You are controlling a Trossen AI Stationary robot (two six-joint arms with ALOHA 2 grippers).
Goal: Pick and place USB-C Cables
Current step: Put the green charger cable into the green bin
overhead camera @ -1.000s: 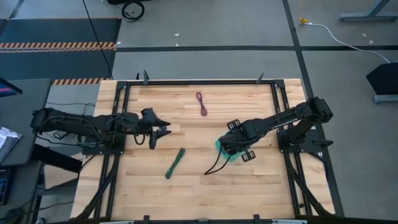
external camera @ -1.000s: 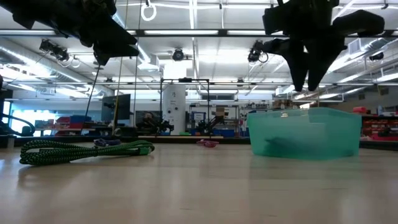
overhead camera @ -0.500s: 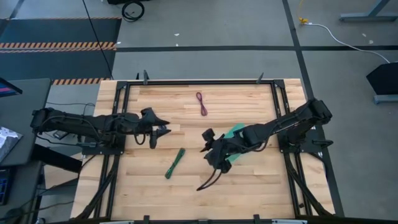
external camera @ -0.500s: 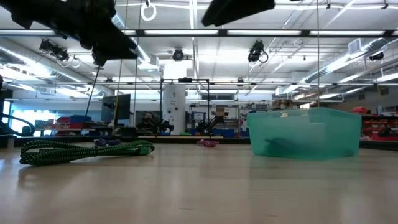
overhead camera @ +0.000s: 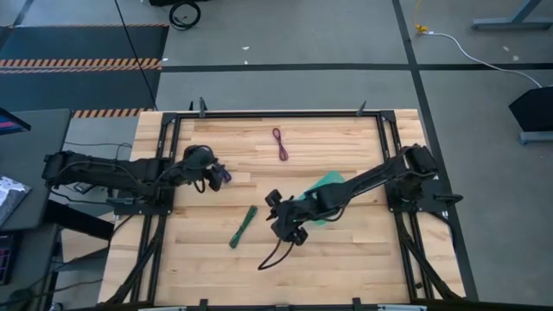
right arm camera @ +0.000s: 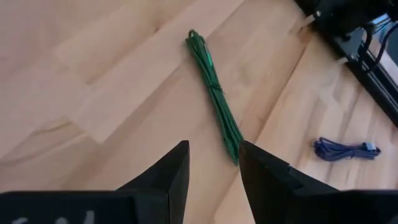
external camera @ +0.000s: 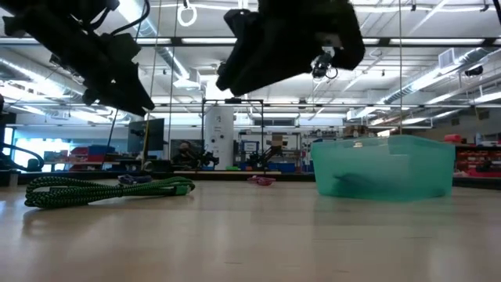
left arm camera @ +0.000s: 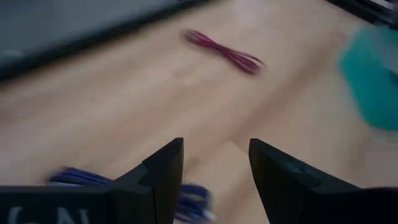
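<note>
The dark green cable (overhead camera: 243,226) lies flat on the wood, also seen in the right wrist view (right arm camera: 214,93) and the low view (external camera: 109,188). My right gripper (overhead camera: 275,220) (right arm camera: 211,168) hovers open just right of it, above the table. A purple-blue cable (overhead camera: 224,175) (left arm camera: 118,182) lies at the tips of my left gripper (overhead camera: 216,175) (left arm camera: 214,168), which is open and apart from it. The maroon cable (overhead camera: 280,143) (left arm camera: 224,53) lies toward the far edge. Another dark cable shows faintly through the wall of the teal tray.
The teal tray (overhead camera: 327,183) (external camera: 383,166) stands right of centre, partly under my right arm. A black wire (overhead camera: 275,255) from that arm trails over the table toward the near edge. Black frame rails (overhead camera: 164,155) run along the table's sides. Bare wood lies toward the near edge.
My right gripper has swung from above the teal tray toward the table's left and near edge, ending beside the dark green cable. My left gripper has tipped downward over the purple-blue cable and lowered a little. No cable has moved.
</note>
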